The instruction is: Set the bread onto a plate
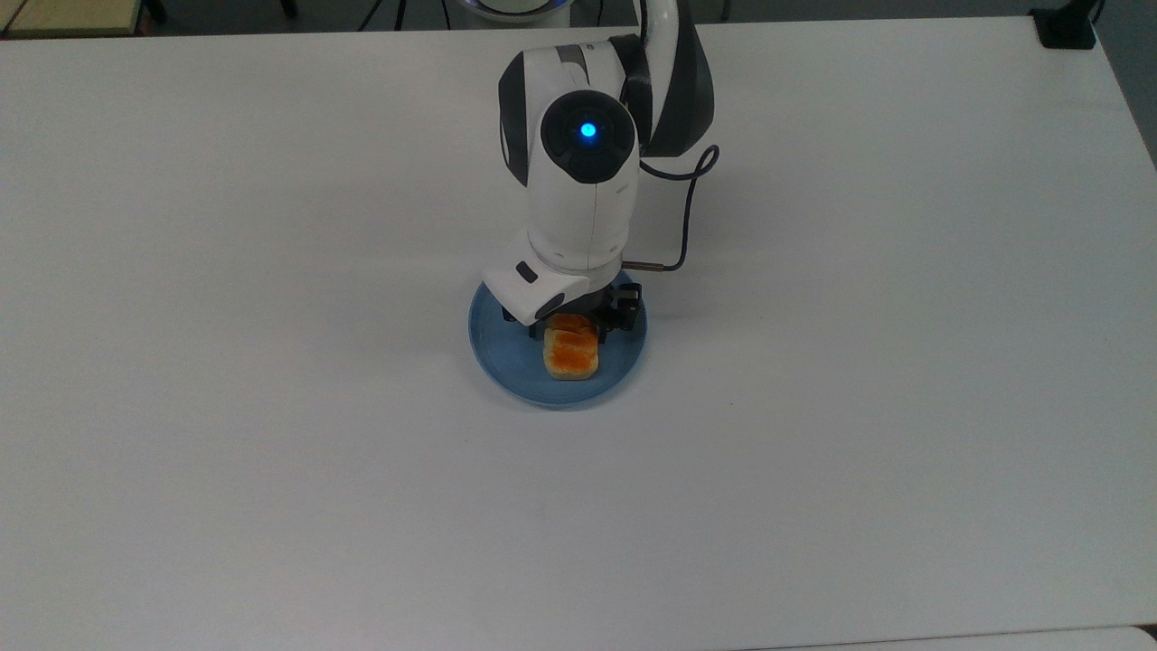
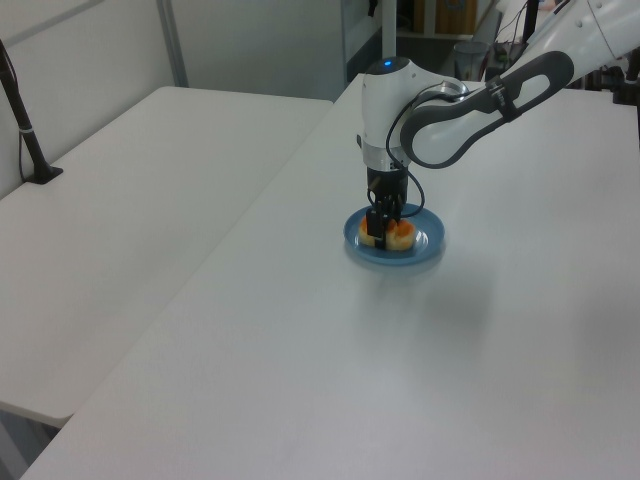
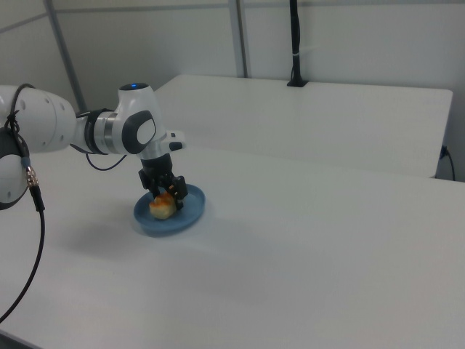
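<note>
The bread (image 1: 570, 354), a small loaf with an orange-brown top, sits low inside the light-blue plate (image 1: 503, 354) near the table's middle. My gripper (image 1: 575, 318) points straight down over the plate and is opening at the loaf's far end; the hand hides that end in the top view. In the left view the bread (image 2: 398, 236) lies in the plate (image 2: 431, 241) under the gripper (image 2: 384, 222). The right view shows the loaf (image 3: 160, 208) down at the plate's (image 3: 187, 217) floor, with the gripper (image 3: 167, 191) just above it.
The white table (image 1: 859, 407) stretches bare on all sides of the plate. A black clamp (image 1: 1067, 27) sits at its far right corner in the top view. A second white table (image 2: 130, 180) adjoins it, with a black pole (image 2: 22, 130) standing on it.
</note>
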Motion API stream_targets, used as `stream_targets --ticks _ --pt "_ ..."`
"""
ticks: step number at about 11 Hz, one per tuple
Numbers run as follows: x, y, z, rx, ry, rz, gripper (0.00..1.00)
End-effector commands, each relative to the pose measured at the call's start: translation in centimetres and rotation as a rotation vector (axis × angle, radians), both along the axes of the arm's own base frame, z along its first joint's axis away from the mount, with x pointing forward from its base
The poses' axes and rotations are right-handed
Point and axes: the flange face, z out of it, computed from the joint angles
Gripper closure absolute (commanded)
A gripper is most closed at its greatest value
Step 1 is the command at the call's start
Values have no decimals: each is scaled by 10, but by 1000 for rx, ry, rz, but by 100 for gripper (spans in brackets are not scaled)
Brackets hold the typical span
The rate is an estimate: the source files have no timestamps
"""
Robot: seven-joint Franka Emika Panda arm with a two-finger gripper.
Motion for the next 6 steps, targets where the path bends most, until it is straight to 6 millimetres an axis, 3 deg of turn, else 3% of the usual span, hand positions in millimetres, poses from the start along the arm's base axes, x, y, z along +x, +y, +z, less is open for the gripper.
stream_targets --ticks 1,4,6 --pt "-6 -15 49 -14 -27 4 0" --pt "-41 -29 139 -33 38 61 0" --pt "-72 -60 213 -38 27 55 0"
